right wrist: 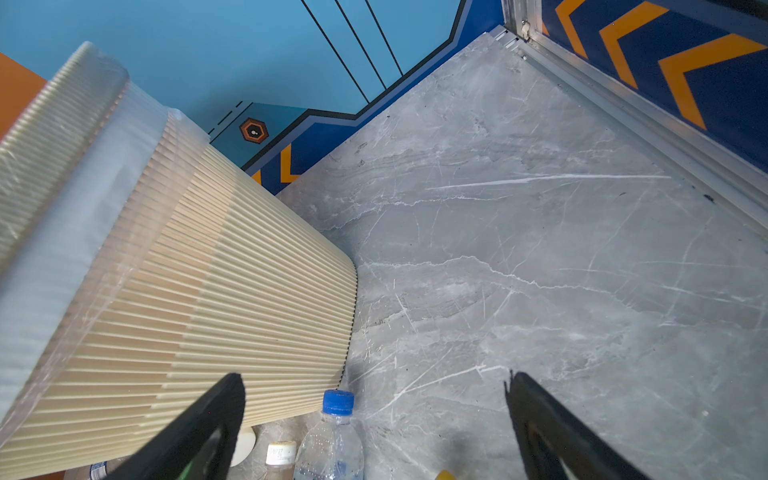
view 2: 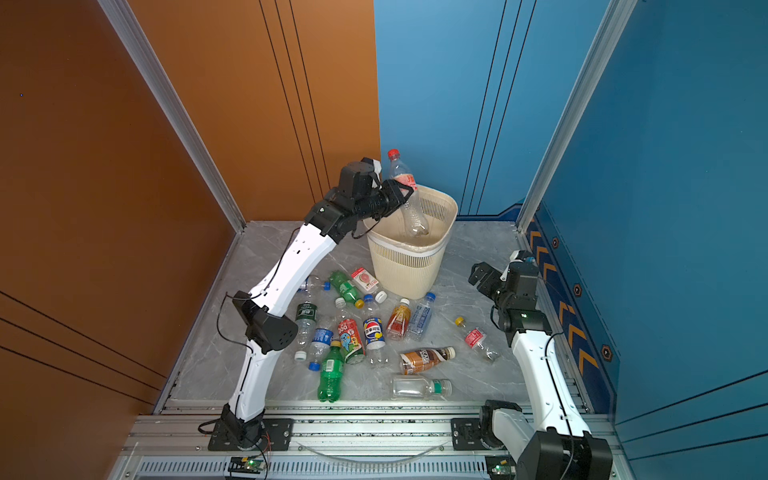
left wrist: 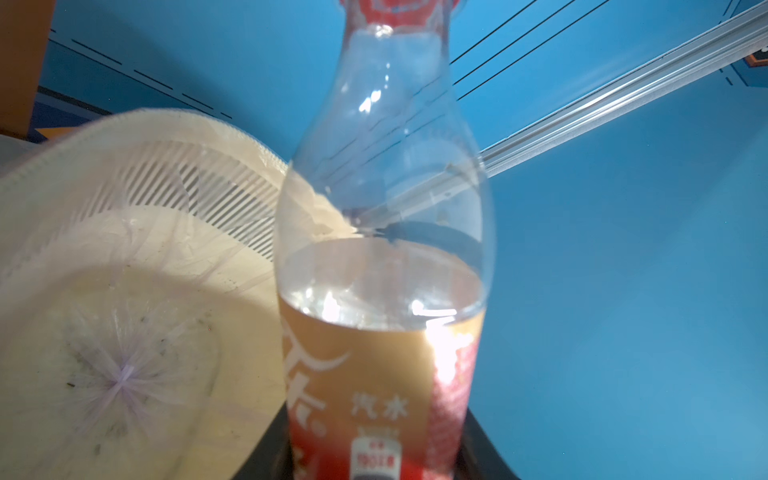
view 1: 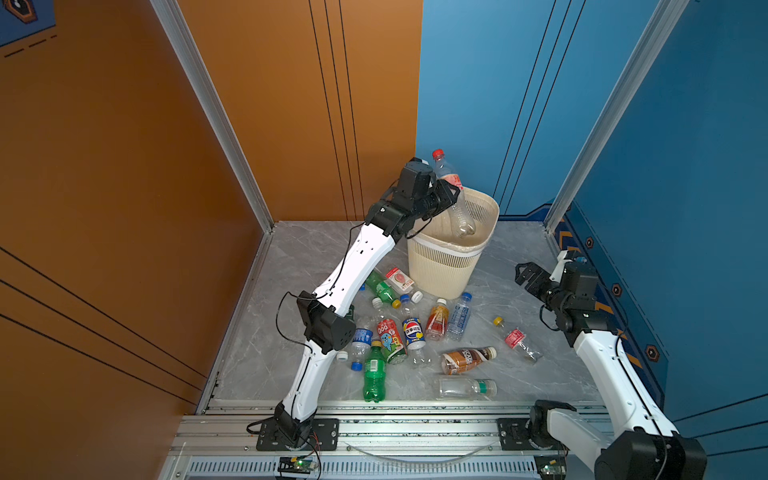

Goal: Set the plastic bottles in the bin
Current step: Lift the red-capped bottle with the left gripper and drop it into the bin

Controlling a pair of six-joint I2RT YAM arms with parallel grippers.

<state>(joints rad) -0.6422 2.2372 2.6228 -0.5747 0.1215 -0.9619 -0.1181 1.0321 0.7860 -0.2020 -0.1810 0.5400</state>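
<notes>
My left gripper [view 1: 451, 192] [view 2: 405, 192] [left wrist: 374, 465] is shut on a clear plastic bottle [view 1: 462, 216] [view 2: 414, 218] [left wrist: 386, 199] with a red cap and a red label. It holds the bottle tilted over the open cream bin [view 1: 440, 272] [view 2: 401, 272] [left wrist: 145, 120] [right wrist: 208, 291], base inside the rim. Several other plastic bottles lie on the floor in front of the bin, among them a green one [view 1: 374, 376] [view 2: 330, 376] and a brown-labelled one [view 1: 467, 359] [view 2: 426, 358]. My right gripper [view 1: 524, 276] [view 2: 478, 276] [right wrist: 374, 378] hangs open and empty to the right of the bin, above a yellow-capped bottle [right wrist: 332, 440].
The grey marble floor [view 1: 519, 386] is fenced by orange and blue walls and an aluminium rail [view 1: 395, 432] at the front. A small red-and-white carton [view 1: 400, 279] lies by the bin's foot. The caps [view 1: 342, 355] in view are on the bottles.
</notes>
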